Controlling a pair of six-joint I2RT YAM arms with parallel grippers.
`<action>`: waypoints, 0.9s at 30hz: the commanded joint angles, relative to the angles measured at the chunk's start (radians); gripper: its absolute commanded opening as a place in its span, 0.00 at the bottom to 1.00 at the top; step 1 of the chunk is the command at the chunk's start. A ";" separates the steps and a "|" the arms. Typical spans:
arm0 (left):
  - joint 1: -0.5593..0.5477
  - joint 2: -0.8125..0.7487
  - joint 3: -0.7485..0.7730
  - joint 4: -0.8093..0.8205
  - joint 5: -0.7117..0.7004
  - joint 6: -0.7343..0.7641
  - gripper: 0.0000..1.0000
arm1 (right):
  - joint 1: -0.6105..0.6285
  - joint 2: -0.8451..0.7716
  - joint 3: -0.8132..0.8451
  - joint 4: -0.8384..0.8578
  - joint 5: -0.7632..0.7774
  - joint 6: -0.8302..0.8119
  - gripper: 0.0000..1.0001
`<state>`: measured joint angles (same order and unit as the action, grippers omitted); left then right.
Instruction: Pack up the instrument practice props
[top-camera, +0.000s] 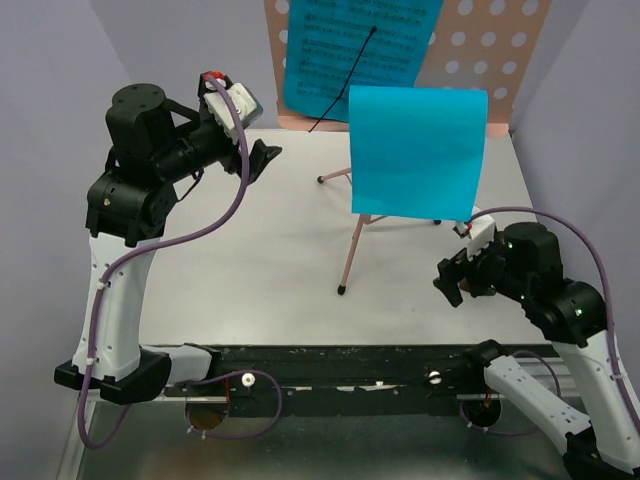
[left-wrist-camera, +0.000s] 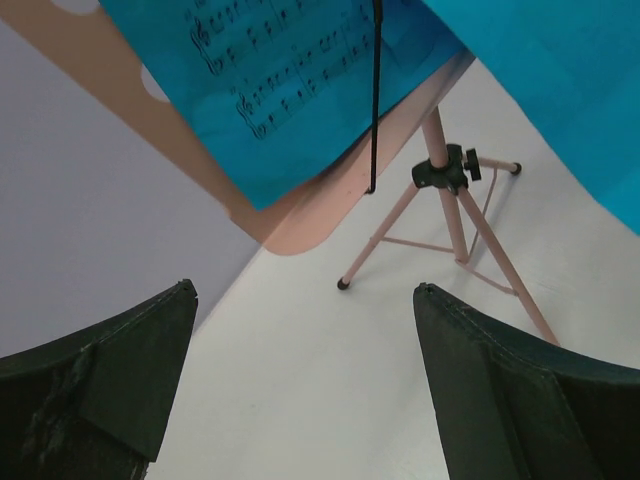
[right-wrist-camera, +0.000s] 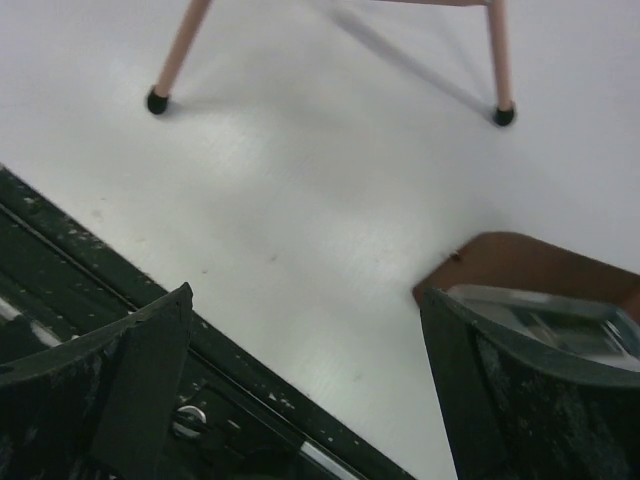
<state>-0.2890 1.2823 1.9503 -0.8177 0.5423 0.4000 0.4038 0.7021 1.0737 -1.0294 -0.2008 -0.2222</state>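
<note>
Jaws apart on both, nothing held: your R gripper (right-wrist-camera: 305, 293) has the block (right-wrist-camera: 520, 262) just beside one finger, L gripper (top-camera: 262, 160) faces the stand (top-camera: 352, 240).

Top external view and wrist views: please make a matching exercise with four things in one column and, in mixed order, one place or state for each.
Things
1. pink perforated music stand
2. plain bright blue paper sheet
3. blue paper sheet printed with music notes
4. dark-brown wedge-shaped block

Places or states
A. lying on the white table, shown best in the right wrist view
B. standing on thin tripod legs
C. hanging in front, hiding the post
D. crossed by a thin black stick

Pairs: 1-B, 2-C, 3-D, 4-A
</note>
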 joint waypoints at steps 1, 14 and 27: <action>0.004 0.021 0.042 0.136 0.071 -0.024 0.99 | -0.006 -0.061 0.087 -0.178 0.260 -0.066 1.00; -0.004 0.141 0.193 0.488 0.194 -0.295 0.99 | -0.020 0.229 0.807 -0.143 -0.184 -0.194 1.00; -0.088 0.270 0.378 0.568 0.038 -0.210 0.99 | -0.017 0.598 0.824 0.785 -0.598 0.443 1.00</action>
<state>-0.3695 1.5494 2.3013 -0.2993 0.6518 0.1699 0.3885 1.2285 1.8427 -0.5655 -0.6449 -0.0383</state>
